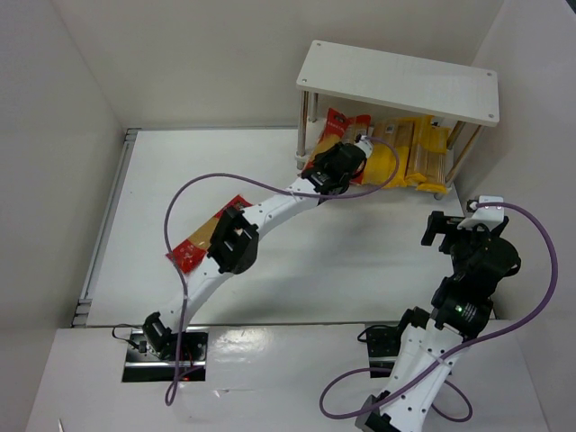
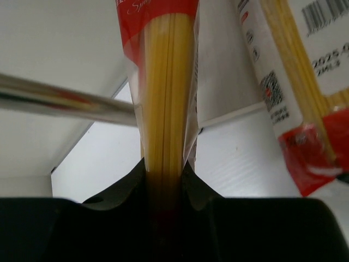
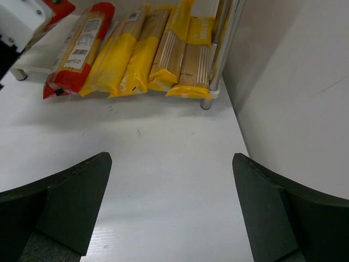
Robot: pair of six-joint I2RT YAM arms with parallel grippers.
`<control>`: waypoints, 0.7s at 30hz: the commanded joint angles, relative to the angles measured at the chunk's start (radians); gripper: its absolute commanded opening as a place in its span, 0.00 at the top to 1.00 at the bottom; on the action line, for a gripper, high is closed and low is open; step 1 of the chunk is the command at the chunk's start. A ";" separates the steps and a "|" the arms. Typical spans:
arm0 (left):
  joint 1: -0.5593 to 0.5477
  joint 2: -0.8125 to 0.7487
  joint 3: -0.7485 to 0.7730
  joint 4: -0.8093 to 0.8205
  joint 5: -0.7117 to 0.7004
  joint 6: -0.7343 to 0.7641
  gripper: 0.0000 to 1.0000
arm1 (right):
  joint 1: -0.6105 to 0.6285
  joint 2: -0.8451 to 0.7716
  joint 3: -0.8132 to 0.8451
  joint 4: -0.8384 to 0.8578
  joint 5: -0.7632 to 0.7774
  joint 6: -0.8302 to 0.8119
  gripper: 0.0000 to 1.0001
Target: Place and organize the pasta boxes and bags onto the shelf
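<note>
Left wrist: left gripper (image 2: 163,177) pinching red-ended spaghetti pack (image 2: 163,82) beside silver shelf leg (image 2: 65,101); right wrist: right gripper (image 3: 170,164) spread wide.

red, yellow spaghetti packs (image 3: 133,57) inside white shelf (image 1: 400,81)

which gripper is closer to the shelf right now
Left. The left gripper is at the left end of the shelf, jaws shut on a red-ended spaghetti pack at the lower tier. The right gripper hangs open over the table, short of the right end.

Bright even light; soft shadows; left wrist view blurred, foreground dark.
</note>
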State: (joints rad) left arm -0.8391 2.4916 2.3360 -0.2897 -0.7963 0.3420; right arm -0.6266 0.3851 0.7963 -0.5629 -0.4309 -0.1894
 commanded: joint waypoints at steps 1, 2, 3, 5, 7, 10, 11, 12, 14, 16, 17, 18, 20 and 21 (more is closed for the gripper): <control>0.021 0.083 0.329 -0.032 -0.104 0.014 1.00 | -0.007 0.015 0.018 0.004 -0.009 -0.010 0.00; 0.021 0.246 0.688 -0.098 -0.104 0.031 1.00 | -0.007 0.015 0.018 0.004 -0.009 -0.010 0.00; 0.011 0.298 0.765 -0.071 -0.113 0.104 1.00 | -0.007 0.015 0.018 0.004 -0.009 -0.010 0.00; 0.011 0.334 0.771 -0.014 -0.176 0.215 1.00 | -0.007 0.015 0.018 0.004 -0.009 -0.010 0.00; 0.011 0.343 0.803 -0.062 -0.141 0.175 1.00 | -0.007 0.015 0.018 0.004 -0.019 -0.010 0.00; 0.011 0.378 0.803 -0.068 -0.141 0.187 1.00 | -0.007 0.015 0.018 0.004 -0.019 -0.010 0.00; 0.011 0.391 0.803 -0.068 -0.141 0.187 1.00 | -0.007 0.015 0.018 0.004 -0.019 -0.010 0.00; 0.011 0.391 0.803 -0.059 -0.141 0.202 1.00 | -0.007 0.015 0.018 0.004 -0.019 -0.010 0.00; 0.011 0.414 0.803 -0.027 -0.141 0.247 1.00 | -0.007 0.006 0.018 0.004 -0.019 -0.010 0.00; 0.011 0.435 0.803 0.012 -0.141 0.284 1.00 | -0.007 0.006 0.018 0.004 -0.019 -0.010 0.00; 0.002 0.435 0.803 0.041 -0.141 0.301 1.00 | -0.007 0.006 0.018 0.004 -0.019 -0.010 0.00; 0.002 0.449 0.803 0.056 -0.150 0.333 1.00 | -0.007 0.006 0.018 0.004 -0.019 -0.010 0.00; 0.002 0.475 0.803 0.113 -0.150 0.371 1.00 | -0.007 0.006 0.018 0.004 -0.019 -0.010 0.00; -0.008 0.475 0.803 0.132 -0.150 0.400 1.00 | -0.007 0.006 0.018 0.004 -0.019 -0.010 0.00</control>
State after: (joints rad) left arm -0.8307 2.9723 3.0699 -0.3813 -0.8787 0.6308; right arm -0.6266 0.3923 0.7963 -0.5632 -0.4347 -0.1925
